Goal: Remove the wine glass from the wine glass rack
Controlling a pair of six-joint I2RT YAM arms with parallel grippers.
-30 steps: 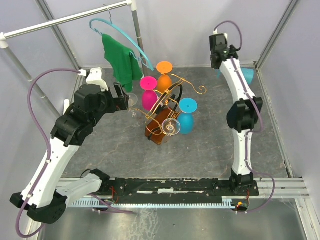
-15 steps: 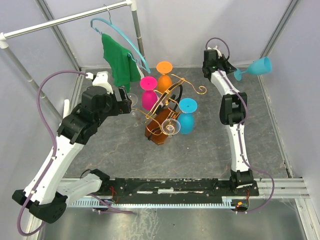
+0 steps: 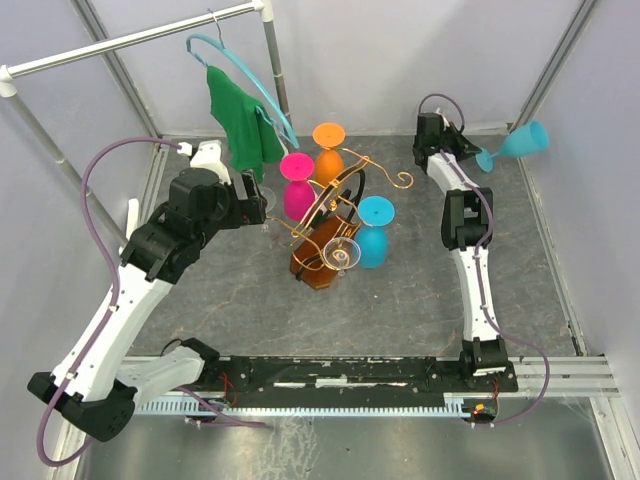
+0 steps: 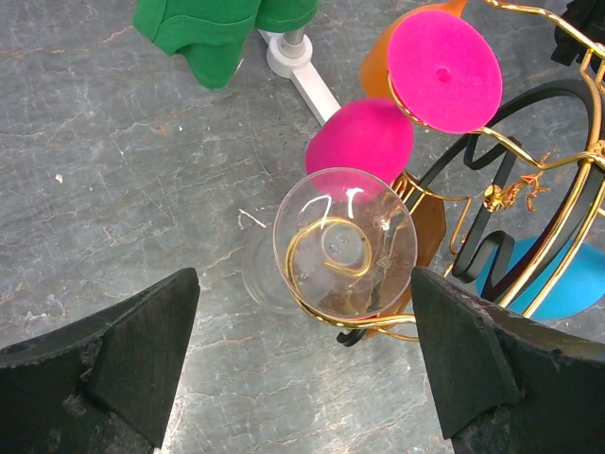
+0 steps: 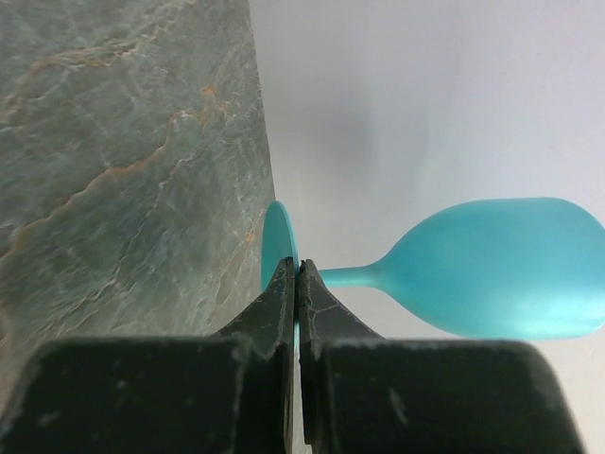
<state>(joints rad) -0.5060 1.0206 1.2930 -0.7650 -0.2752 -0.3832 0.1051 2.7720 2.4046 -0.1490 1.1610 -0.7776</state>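
Right pincer [image 5: 298, 276] pinching teal wine glass [image 5: 501, 270] foot, swung further right; left pincer [image 4: 304, 279] spread, edged nearer wine glass rack [image 4: 493, 197].

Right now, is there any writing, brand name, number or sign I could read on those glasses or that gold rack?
None: no readable word, label, number or sign shows in any view, whether on the wine glass rack, the clear glass, the turquoise glass or the green cloth.

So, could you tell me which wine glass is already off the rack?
The turquoise glass at far right, held sideways by the right gripper at its foot; the pink glass, orange glass, blue glass and clear glasses hang on the gold rack.
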